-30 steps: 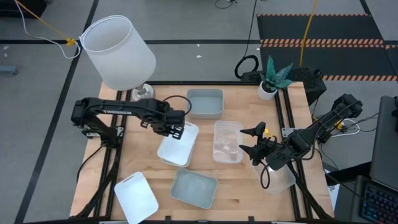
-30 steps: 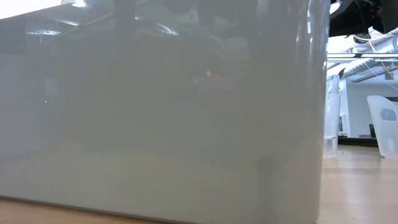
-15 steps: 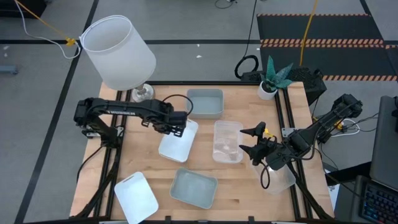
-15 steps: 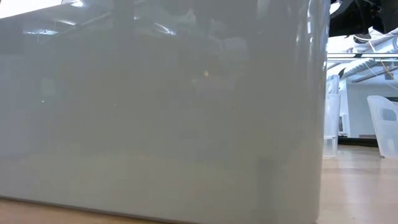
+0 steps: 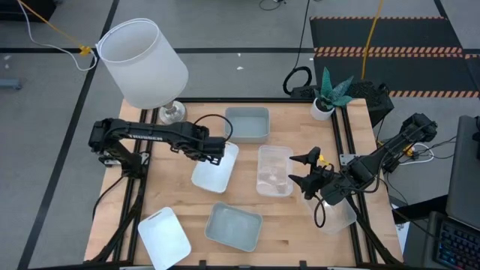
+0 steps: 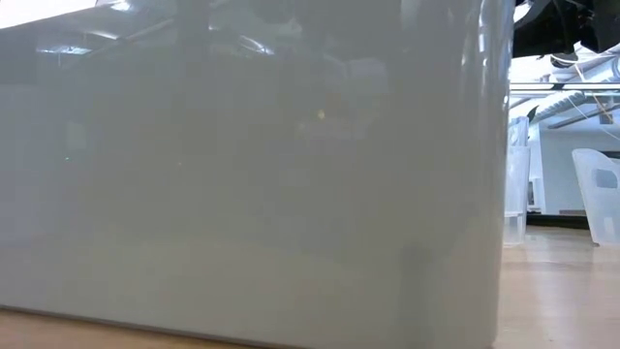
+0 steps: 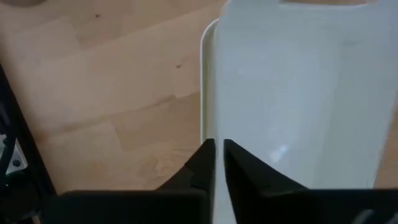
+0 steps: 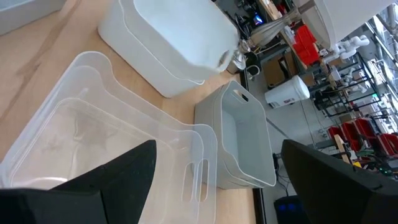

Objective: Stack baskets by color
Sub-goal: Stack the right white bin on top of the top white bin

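Nearest the table's front edge, a lone white basket (image 5: 163, 238) and a grey-blue basket (image 5: 233, 226) lie unstacked. Mid-table, the left gripper (image 5: 218, 154) pinches the rim of a nested white stack (image 5: 215, 168), jaws nearly together. Beside it sits a clear stack (image 5: 274, 170); the right gripper (image 5: 301, 170) waits just beside that, jaws wide apart, empty. Farthest, another grey-blue basket (image 5: 247, 124). By appearances, the job is roughly half done.

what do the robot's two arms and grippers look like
Both arms are dark, jointed metal. The left gripper has two slim black fingers and a black cable looping beside it. The right gripper has two pointed black fingers, a small yellow spot at its base and cables trailing behind.
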Action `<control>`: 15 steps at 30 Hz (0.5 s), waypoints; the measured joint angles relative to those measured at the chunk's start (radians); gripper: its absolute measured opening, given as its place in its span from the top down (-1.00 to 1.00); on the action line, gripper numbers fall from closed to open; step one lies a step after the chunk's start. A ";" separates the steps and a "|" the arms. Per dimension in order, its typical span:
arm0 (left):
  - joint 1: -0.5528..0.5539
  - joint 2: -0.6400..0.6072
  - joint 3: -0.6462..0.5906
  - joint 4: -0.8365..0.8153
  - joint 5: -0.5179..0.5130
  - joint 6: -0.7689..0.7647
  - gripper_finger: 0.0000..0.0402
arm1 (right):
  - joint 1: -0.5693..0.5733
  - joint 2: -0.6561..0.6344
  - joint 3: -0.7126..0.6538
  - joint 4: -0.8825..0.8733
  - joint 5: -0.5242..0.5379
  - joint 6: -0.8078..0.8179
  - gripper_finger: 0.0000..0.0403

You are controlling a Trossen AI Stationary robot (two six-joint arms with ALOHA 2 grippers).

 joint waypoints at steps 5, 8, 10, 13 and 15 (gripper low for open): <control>0.000 0.000 0.000 0.000 -0.006 0.017 0.55 | 0.000 0.000 0.000 0.000 0.000 0.000 -0.68; 0.000 0.000 0.000 0.002 -0.008 0.060 0.44 | 0.000 0.000 0.000 0.000 0.000 0.000 -0.68; -0.004 0.000 0.000 0.008 -0.017 0.099 0.40 | 0.000 0.000 0.000 0.000 0.000 0.000 -0.68; -0.028 0.000 0.000 0.059 -0.066 0.171 0.39 | 0.000 0.000 0.000 0.000 0.000 0.000 -0.68; -0.064 0.000 0.000 0.118 -0.104 0.252 0.38 | 0.000 0.000 0.000 0.000 0.000 0.000 -0.68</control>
